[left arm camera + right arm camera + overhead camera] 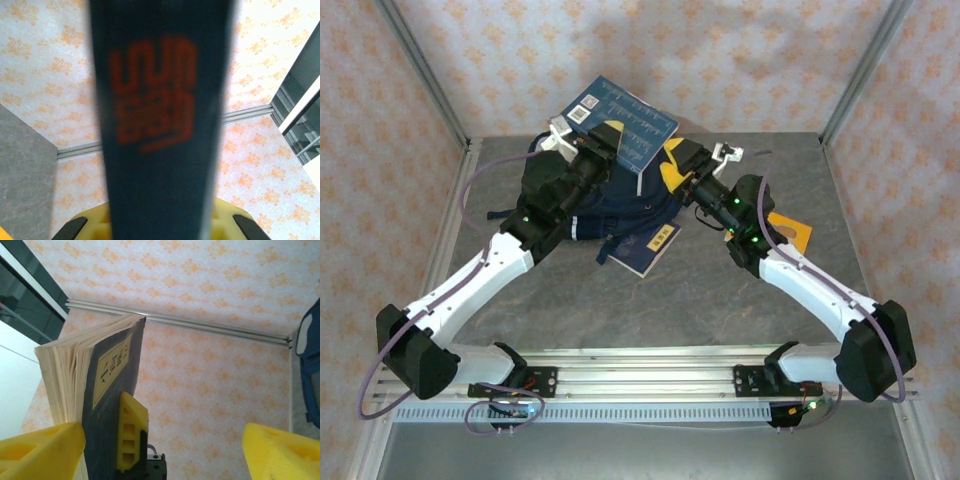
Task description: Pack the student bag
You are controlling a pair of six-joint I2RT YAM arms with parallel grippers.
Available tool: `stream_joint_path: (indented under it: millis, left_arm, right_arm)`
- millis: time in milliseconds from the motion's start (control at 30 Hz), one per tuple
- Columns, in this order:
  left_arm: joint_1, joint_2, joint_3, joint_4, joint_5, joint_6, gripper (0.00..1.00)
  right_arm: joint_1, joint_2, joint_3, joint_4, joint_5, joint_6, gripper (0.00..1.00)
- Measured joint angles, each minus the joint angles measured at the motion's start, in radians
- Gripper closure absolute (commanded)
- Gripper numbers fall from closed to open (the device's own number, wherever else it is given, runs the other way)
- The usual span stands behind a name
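The student bag (620, 205) is a navy backpack lying at the back middle of the grey table; its edge also shows in the right wrist view (310, 370). Above it, my left gripper (605, 140) is shut on a raised blue book (625, 115). The left wrist view has that book's dark cover with orange lettering (155, 105) held between the yellow fingers of my left gripper (160, 225). My right gripper (678, 165) is open beside the book's right edge. Seen from the right wrist, the book (107, 390) stands just inside the left finger of my right gripper (160, 455).
A second blue book (652, 248) lies against the bag's near side. An orange flat object (792, 232) lies on the table behind the right arm. Patterned walls and metal posts (865, 70) close in the back and sides.
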Motion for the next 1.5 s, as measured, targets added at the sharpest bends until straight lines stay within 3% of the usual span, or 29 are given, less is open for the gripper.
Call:
stream_joint_path:
  millis: [800, 967, 1167, 1300, 1367, 1400, 1467, 1500]
  left_arm:
    - [-0.014, 0.005, 0.0, -0.08, -0.014, -0.003, 1.0]
    - [-0.032, 0.026, 0.0, -0.08, -0.004, -0.011, 1.0]
    - [-0.052, 0.046, 0.0, -0.08, -0.001, -0.025, 1.0]
    - [-0.055, 0.05, 0.0, -0.076, -0.002, -0.029, 1.0]
    - [-0.057, 0.05, 0.0, -0.072, -0.004, -0.029, 1.0]
    - [-0.058, 0.05, -0.001, -0.075, -0.005, -0.029, 1.0]
    - [-0.059, 0.051, -0.005, -0.081, -0.004, -0.029, 0.93]
    - [-0.061, 0.051, -0.006, -0.087, 0.0, -0.029, 0.78]
  right_arm:
    - [0.024, -0.04, -0.001, 0.01, 0.011, -0.021, 0.19]
    - [0.025, -0.009, 0.039, 0.009, 0.012, -0.02, 0.23]
    - [0.031, 0.056, 0.099, 0.003, 0.018, -0.017, 0.43]
    - [0.031, 0.081, 0.124, -0.05, 0.026, -0.033, 0.84]
    - [0.032, 0.082, 0.124, -0.083, 0.035, -0.045, 0.98]
    - [0.033, 0.079, 0.124, -0.098, 0.043, -0.047, 1.0]
    - [0.033, 0.064, 0.124, -0.14, 0.052, -0.068, 1.0]
    - [0.033, 0.048, 0.124, -0.172, 0.058, -0.082, 1.0]
